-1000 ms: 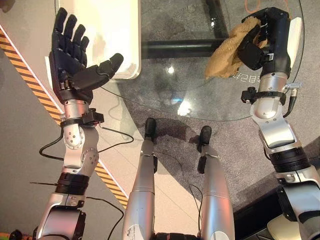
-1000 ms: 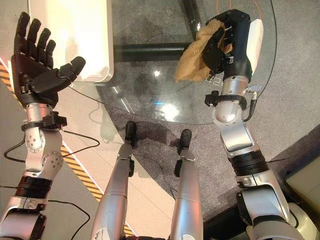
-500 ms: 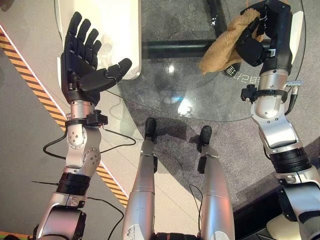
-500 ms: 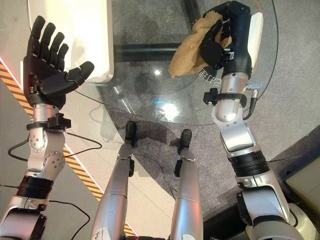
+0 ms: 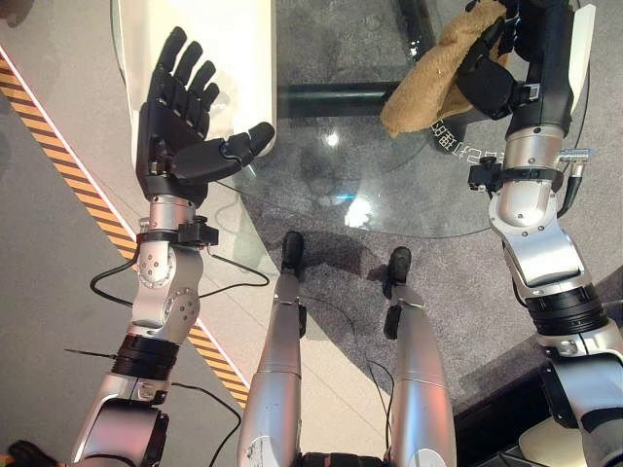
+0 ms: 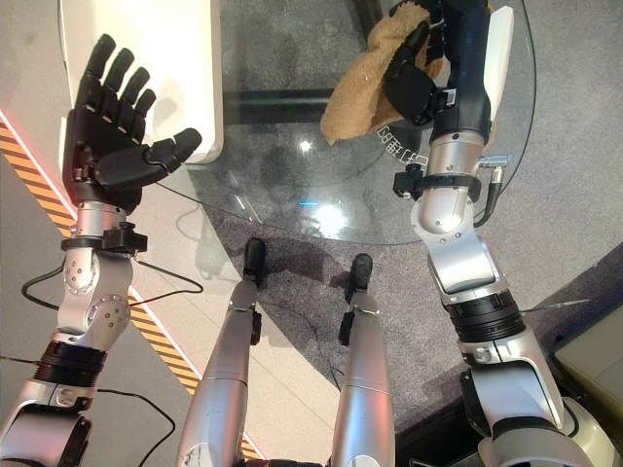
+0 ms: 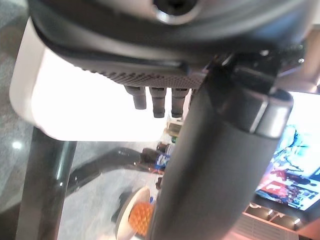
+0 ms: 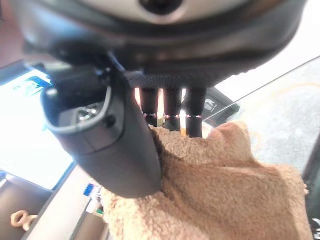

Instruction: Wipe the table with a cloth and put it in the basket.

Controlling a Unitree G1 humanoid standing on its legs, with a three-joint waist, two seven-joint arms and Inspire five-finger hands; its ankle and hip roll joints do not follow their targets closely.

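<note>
The cloth (image 5: 435, 85) is a tan, fuzzy terry rag, bunched and drooping in soft folds over the far right part of the round glass table (image 5: 321, 185). The right hand (image 5: 498, 68) has it clamped between curled fingers and thumb. The left hand (image 5: 180, 126) is raised at the table's left edge, fingers straight and spread, thumb out, holding nothing, with a white box (image 5: 238, 39) on the glass beyond it.

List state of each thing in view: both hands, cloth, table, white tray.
Left hand: open, fingers spread, holding nothing, above the table's left edge.
Right hand: shut on the cloth, over the table's far right part.
Cloth: tan, bunched, hanging from the right hand.
Glass table: round, transparent, with glare spots.
White tray: on the table's left part, nothing visible in it.
</note>
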